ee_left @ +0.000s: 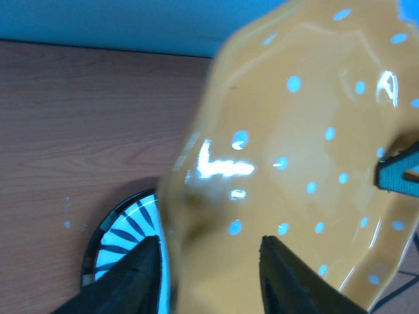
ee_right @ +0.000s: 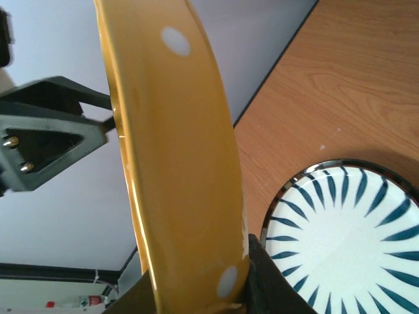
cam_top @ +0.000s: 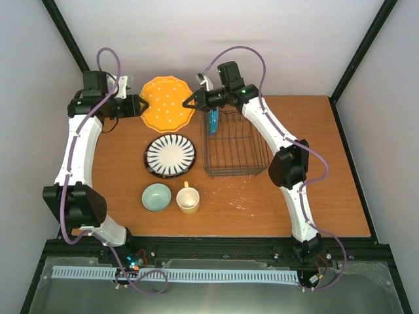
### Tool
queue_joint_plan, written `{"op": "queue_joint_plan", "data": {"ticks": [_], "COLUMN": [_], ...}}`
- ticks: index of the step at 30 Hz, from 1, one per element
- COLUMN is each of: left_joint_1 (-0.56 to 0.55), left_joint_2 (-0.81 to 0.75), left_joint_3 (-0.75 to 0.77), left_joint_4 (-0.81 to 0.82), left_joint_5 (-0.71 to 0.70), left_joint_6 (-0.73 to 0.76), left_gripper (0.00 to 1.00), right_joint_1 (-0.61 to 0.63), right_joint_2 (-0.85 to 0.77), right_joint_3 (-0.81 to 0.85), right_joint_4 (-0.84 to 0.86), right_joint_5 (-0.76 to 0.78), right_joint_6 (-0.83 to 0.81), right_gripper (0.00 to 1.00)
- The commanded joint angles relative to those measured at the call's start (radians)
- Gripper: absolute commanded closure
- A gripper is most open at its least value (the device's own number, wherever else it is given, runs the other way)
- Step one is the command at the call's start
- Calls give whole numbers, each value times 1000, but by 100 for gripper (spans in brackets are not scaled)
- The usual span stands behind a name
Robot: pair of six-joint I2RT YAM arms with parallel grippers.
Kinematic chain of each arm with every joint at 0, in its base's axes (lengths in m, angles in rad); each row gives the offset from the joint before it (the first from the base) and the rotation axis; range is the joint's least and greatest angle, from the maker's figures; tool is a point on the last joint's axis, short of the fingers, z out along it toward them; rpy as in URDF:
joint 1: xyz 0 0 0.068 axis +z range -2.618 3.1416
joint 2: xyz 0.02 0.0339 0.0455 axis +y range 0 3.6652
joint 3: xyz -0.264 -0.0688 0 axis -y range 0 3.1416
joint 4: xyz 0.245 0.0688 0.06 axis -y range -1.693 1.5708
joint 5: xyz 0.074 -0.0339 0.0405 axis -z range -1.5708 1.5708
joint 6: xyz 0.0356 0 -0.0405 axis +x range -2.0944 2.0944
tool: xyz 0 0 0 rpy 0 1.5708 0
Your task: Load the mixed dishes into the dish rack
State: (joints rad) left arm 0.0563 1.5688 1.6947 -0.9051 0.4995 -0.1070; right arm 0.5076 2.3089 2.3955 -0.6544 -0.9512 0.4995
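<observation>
The yellow-orange plate (cam_top: 167,103) with pale dots is held above the back of the table, between my two grippers. My right gripper (cam_top: 188,103) is shut on its right rim; in the right wrist view the fingers press both faces of the plate (ee_right: 177,163). My left gripper (cam_top: 143,106) is at the left rim. Its fingers stand apart with the plate (ee_left: 294,163) between them, not pinching it. The dish rack (cam_top: 232,147) of dark wire stands right of centre with a teal plate (cam_top: 213,121) upright in its back left corner.
A striped plate (cam_top: 170,157) lies flat left of the rack, below the held plate. A mint-green bowl (cam_top: 156,197) and a cream-yellow mug (cam_top: 188,199) stand nearer the front edge. White walls close in the back and sides.
</observation>
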Motion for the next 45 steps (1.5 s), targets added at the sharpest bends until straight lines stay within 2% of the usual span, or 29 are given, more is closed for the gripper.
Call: {"op": "queue_joint_plan", "data": {"ticks": [1,2,4,5,6,7,12,17,19,21,23,26,28,33,45], "left_joint_1": [-15,-15,-15,-15,-15,-15,-15,-15,-15,-15,-14,-15,-15,-15,-15], "left_joint_2": [7,12,11,4,-5,-16,-46,-25,-12,-4,-1,0,-2,-3,-36], "left_joint_3": [57,63,70,71,68,65,55,48,43,36,26,13,1,-24,-91], "left_joint_4": [39,29,24,30,43,59,115,103,98,97,97,96,92,82,88], "left_joint_5": [-41,-84,-207,-269,-319,-370,-559,-619,-625,-621,-624,-637,-646,-659,-679], "left_joint_6": [-7,-7,-34,-50,-61,-79,-129,-146,-156,-163,-172,-181,-186,-200,-206], "left_gripper": [46,39,18,14,3,1,0,0,0,0,0,0,0,0,0], "right_joint_1": [16,6,-3,-6,-9,-14,-15,-5,12,24,36,43,43,43,43], "right_joint_2": [-111,-125,-139,-140,-145,-158,-310,-441,-407,-312,-263,-271,-273,-210,-171], "right_joint_3": [6,9,82,128,169,192,101,-38,54,193,244,156,111,153,79], "right_joint_4": [60,62,-4,-64,-100,-126,-134,-142,-251,-401,-505,-527,-524,-603,-616], "right_joint_5": [80,112,226,290,348,395,752,1227,1407,1501,1546,1553,1526,1449,1337], "right_joint_6": [29,36,9,-14,-31,-46,-111,-106,-135,-162,-170,-127,-100,-53,12], "right_gripper": [97,97,97,97,97,97,97,97,97,97,97,97,97,97,97]}}
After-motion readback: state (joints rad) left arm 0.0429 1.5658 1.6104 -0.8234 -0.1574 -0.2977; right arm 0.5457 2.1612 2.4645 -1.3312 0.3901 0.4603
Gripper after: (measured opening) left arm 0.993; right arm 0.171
